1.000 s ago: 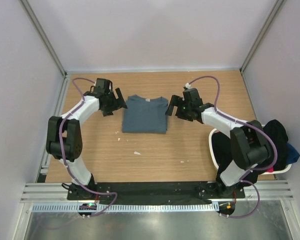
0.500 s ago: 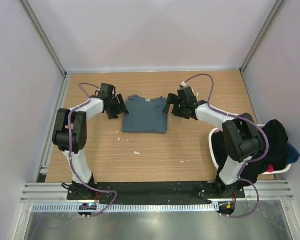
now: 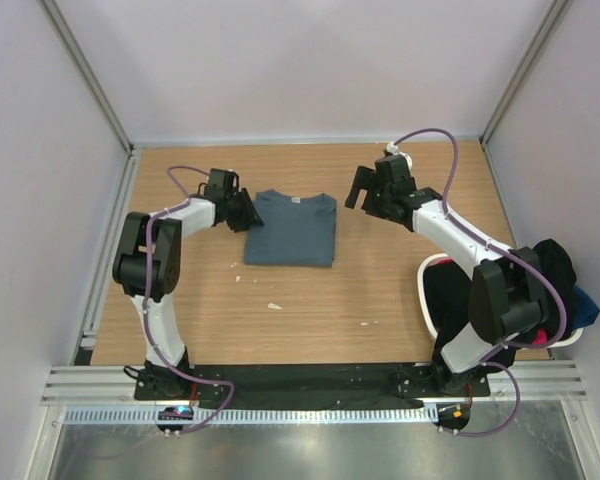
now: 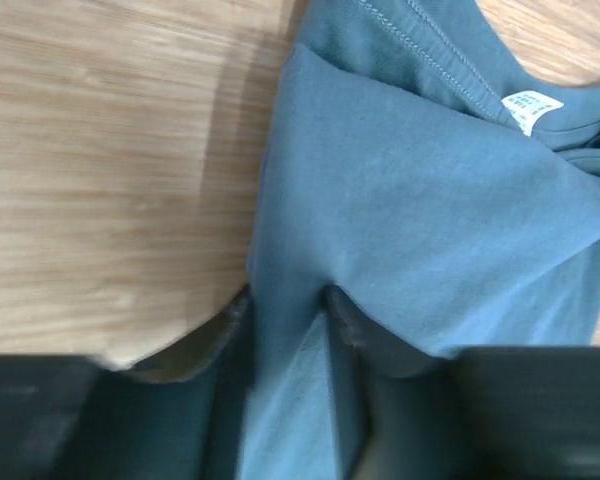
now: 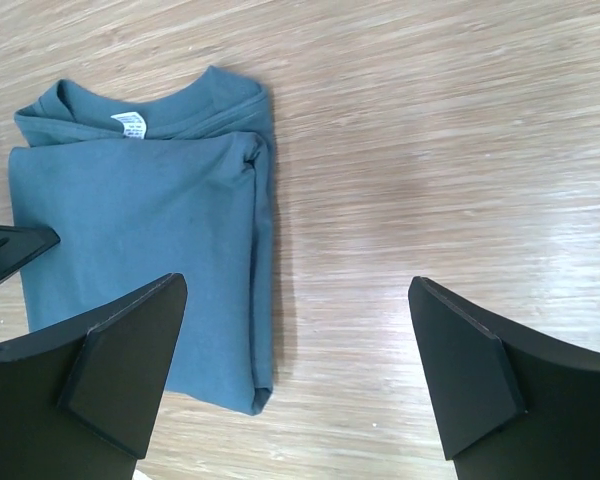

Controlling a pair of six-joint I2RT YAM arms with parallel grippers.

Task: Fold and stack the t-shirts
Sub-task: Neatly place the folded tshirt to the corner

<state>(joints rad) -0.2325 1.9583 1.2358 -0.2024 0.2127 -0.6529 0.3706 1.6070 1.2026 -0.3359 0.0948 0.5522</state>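
A slate blue-grey t-shirt (image 3: 292, 228) lies folded into a rectangle on the wooden table, neck toward the back wall. My left gripper (image 3: 248, 212) sits at its left edge. In the left wrist view the gripper (image 4: 288, 305) is pinched on a raised fold of the t-shirt (image 4: 420, 200). My right gripper (image 3: 360, 190) hovers off the shirt's upper right corner, jaws wide apart. The right wrist view shows that gripper (image 5: 298, 283) over bare wood, with the t-shirt (image 5: 140, 210) to its left.
A white laundry basket (image 3: 427, 290) stands at the table's right edge, holding black (image 3: 550, 265), blue (image 3: 585, 305) and red (image 3: 540, 338) cloth. Small pale scraps (image 3: 274, 306) lie on the wood in front of the shirt. Walls enclose the table on three sides.
My left gripper has slid right onto the shirt's left edge and closed on a fold. My right gripper has pulled back off the shirt's right edge, toward the back right.
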